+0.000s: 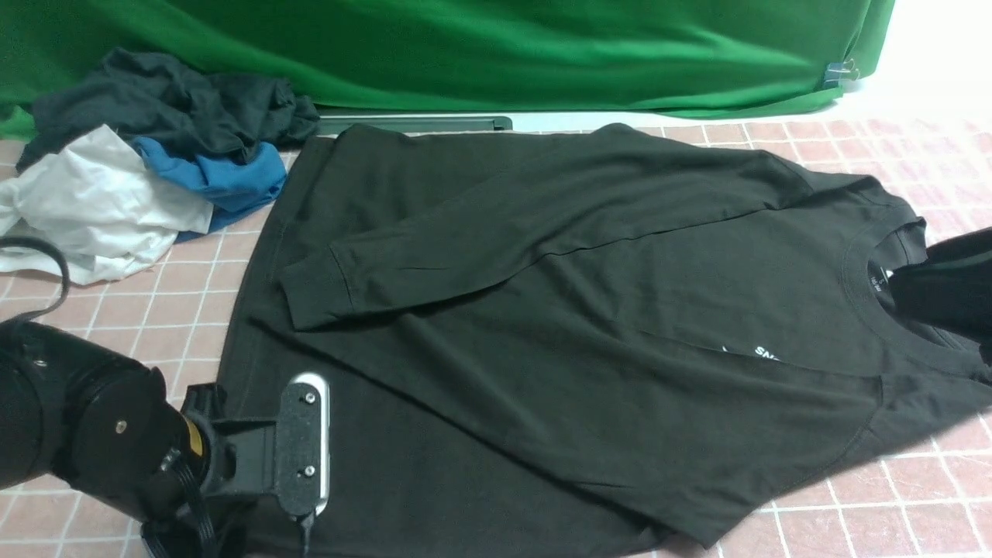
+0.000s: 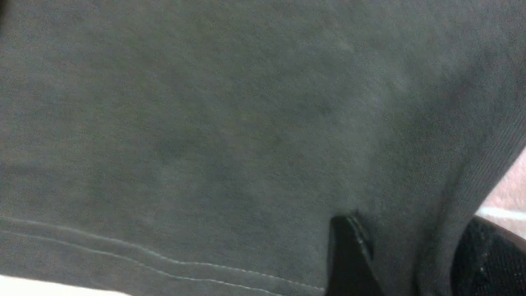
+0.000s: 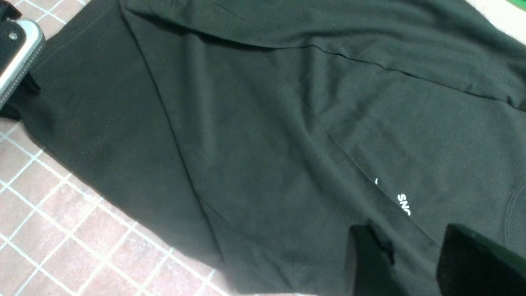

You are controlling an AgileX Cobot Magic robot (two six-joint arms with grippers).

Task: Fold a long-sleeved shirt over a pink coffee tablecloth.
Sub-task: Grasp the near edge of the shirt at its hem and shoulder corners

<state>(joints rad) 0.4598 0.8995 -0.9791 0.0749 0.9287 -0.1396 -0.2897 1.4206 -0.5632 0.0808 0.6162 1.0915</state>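
The black long-sleeved shirt lies spread on the pink coffee tablecloth, collar to the right, with both sleeves folded across the chest. My left arm's wrist is low over the shirt's near-left hem corner. In the left wrist view the left gripper straddles the ribbed hem edge of the shirt. Its fingers stand apart, with cloth lying between them. My right arm hovers by the collar. The right gripper is open near the collar, holding nothing.
A heap of black, blue and white garments lies at the back left on the tablecloth. The green backdrop hangs behind, with a dark bar at its foot. Bare checked cloth shows along the shirt's near edge.
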